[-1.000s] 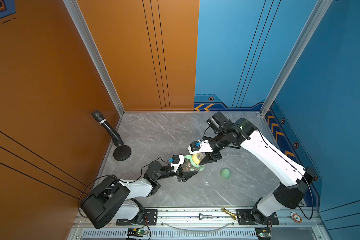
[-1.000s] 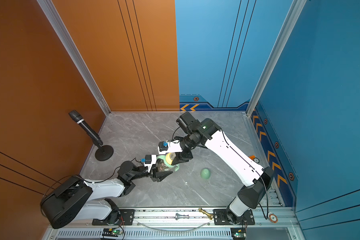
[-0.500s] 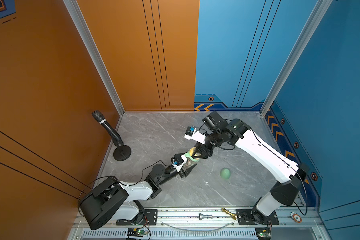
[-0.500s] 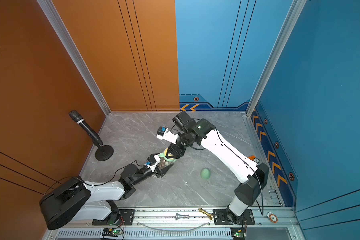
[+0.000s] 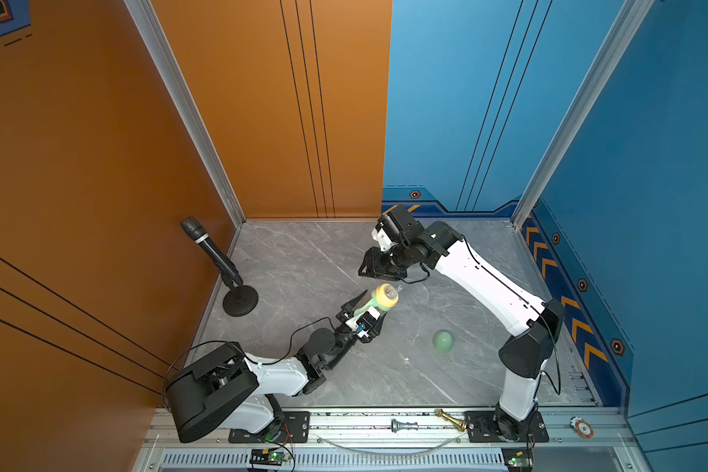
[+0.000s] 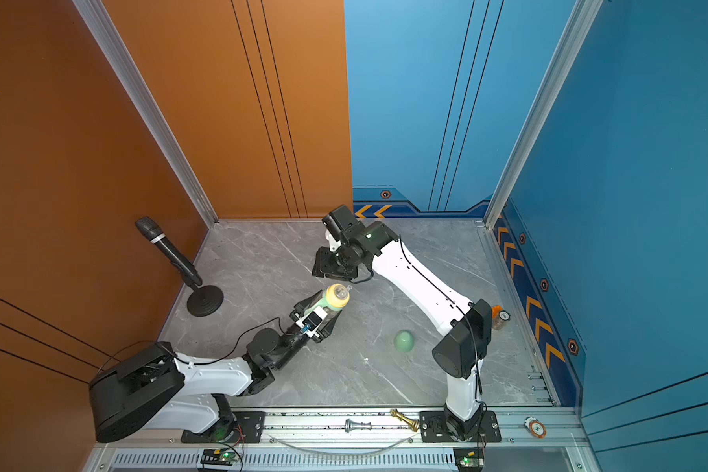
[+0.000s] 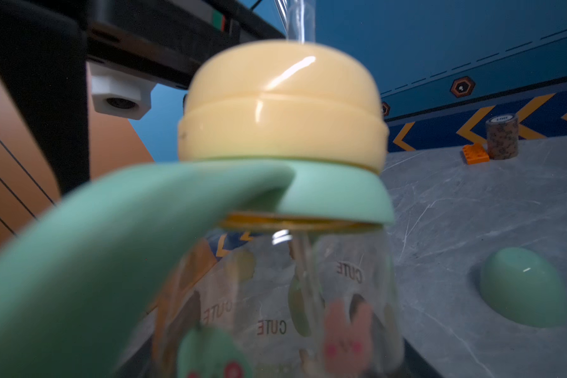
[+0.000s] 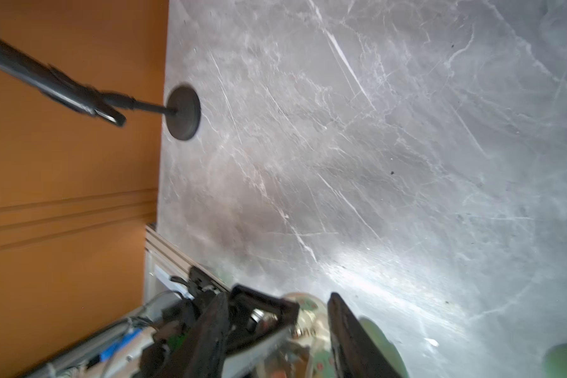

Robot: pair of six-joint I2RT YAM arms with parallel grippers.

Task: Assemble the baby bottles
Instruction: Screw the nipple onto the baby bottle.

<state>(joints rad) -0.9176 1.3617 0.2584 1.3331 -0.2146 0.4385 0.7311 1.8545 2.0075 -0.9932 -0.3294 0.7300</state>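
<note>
The bottle is clear, glossy plastic, its collar and the dome cap smooth and shiny, the table veined grey stone-look.

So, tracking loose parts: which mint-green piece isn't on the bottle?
The dome cap, loose on the table; the handled ring sits on the bottle under the yellow collar.

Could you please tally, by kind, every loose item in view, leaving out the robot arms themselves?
Baby bottle: 1
Dome cap: 1
Microphone: 1
Chess pieces: 2
Poker chip: 1
Patterned roll: 1
Orange brick: 1
Total: 8
</note>
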